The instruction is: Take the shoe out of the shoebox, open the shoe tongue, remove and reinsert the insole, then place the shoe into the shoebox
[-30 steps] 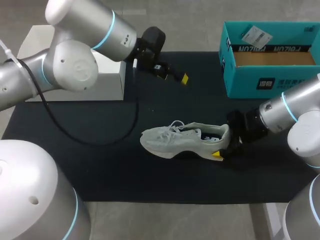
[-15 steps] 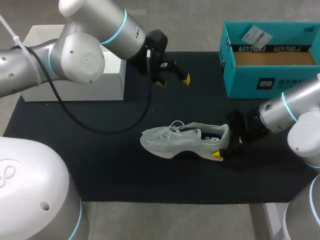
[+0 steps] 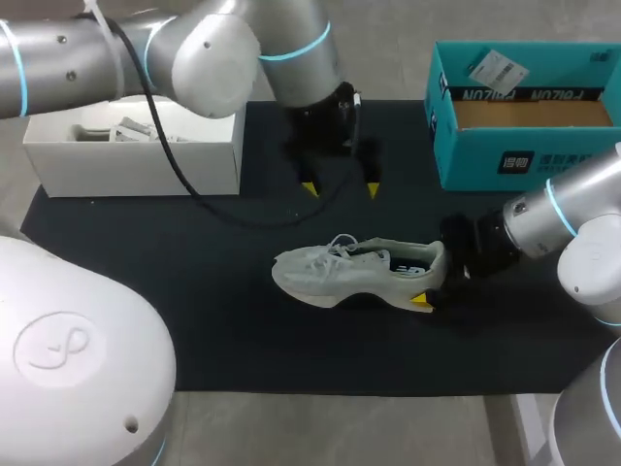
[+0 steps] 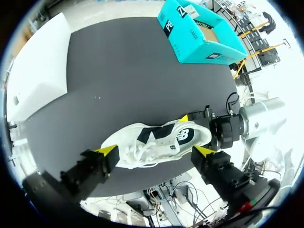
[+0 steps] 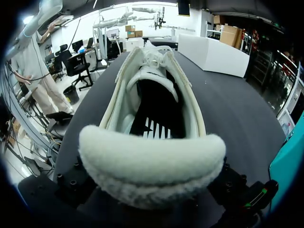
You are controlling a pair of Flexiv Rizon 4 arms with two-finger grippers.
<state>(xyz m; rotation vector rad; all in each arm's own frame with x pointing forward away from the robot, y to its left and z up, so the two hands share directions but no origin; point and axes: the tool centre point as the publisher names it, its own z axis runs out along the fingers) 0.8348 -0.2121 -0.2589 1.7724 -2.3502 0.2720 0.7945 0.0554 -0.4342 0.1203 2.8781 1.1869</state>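
Note:
A pale grey shoe (image 3: 354, 272) stands upright on the black mat (image 3: 194, 311), toe to the left. My right gripper (image 3: 434, 287) is at its heel. In the right wrist view the padded heel collar (image 5: 152, 156) fills the space between the two fingers, which press on it from both sides. My left gripper (image 3: 341, 188) hangs open over the mat just behind the shoe, yellow tips pointing down. In the left wrist view the shoe (image 4: 156, 140) lies below and between its spread fingers (image 4: 107, 151), apart from them. The teal shoebox (image 3: 485, 160) sits open at the back right.
A white open box (image 3: 136, 160) with something pale inside stands at the back left, partly on the mat. A paper tag lies on the teal shoebox's rim (image 3: 497, 68). The mat's front strip is bare.
My left arm has turned its gripper and lowered it a little, and the gripper now points down behind the shoe. The right arm and the shoe have not moved.

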